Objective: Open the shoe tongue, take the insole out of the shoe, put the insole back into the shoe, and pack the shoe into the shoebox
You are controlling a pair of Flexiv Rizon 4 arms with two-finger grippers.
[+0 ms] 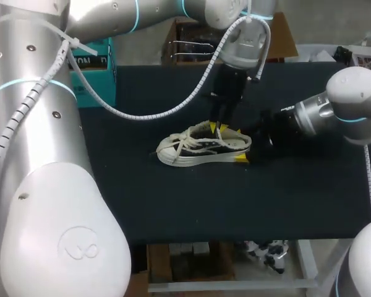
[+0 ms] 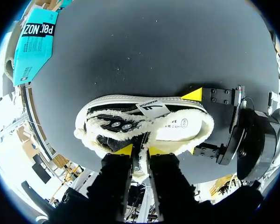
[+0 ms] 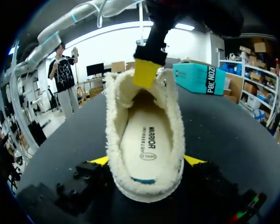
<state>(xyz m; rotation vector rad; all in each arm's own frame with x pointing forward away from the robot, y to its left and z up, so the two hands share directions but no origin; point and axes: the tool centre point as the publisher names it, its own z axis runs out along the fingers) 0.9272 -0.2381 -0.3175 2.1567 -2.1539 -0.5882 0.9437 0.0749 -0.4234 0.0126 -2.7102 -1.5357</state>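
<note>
The shoe [image 1: 201, 147] is set mid-table, toe left, with the insole [image 3: 147, 140] seated inside. Its tongue [image 2: 139, 172] is between the closing fingers of the left gripper [image 2: 140, 150], and the heel is clamped by the right gripper [image 3: 147, 160]. Tongue-opening is judged in hand; a pull toward the toe is called for next.

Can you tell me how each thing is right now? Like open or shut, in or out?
shoe: standing on its sole, heel gripped.
tongue: between the left gripper's fingers, not yet pinched.
insole: lying inside the shoe.
shoebox: looks shut, away from the shoe.
left gripper: partly open, closing on the tongue.
right gripper: shut on the shoe at its heel.
</note>
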